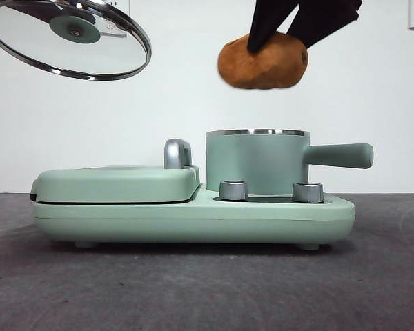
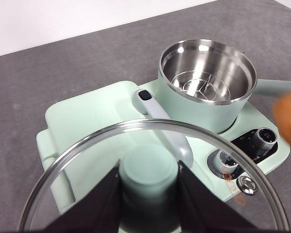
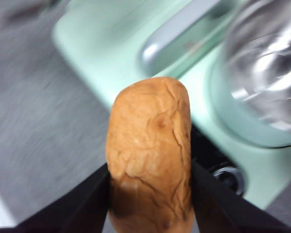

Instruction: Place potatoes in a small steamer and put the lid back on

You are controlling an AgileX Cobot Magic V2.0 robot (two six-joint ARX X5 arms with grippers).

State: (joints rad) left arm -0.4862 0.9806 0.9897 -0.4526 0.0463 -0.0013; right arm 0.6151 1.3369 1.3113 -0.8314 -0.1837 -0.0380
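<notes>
Right fingers [image 1: 279,38] clamped on the potato [image 1: 263,61], long axis level.
It hangs above the open steamer [image 1: 257,162]; left fingers [image 2: 149,194] grip the glass lid [image 1: 69,38], well aside.

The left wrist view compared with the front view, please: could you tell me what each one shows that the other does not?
Only the left wrist view shows the pot's bare steel inside with a rack at the bottom, and the left end effector clamped on the lid's knob. Only the front view shows the whole potato held above the pot by the right end effector. Both show the raised lid and the two dials.
</notes>
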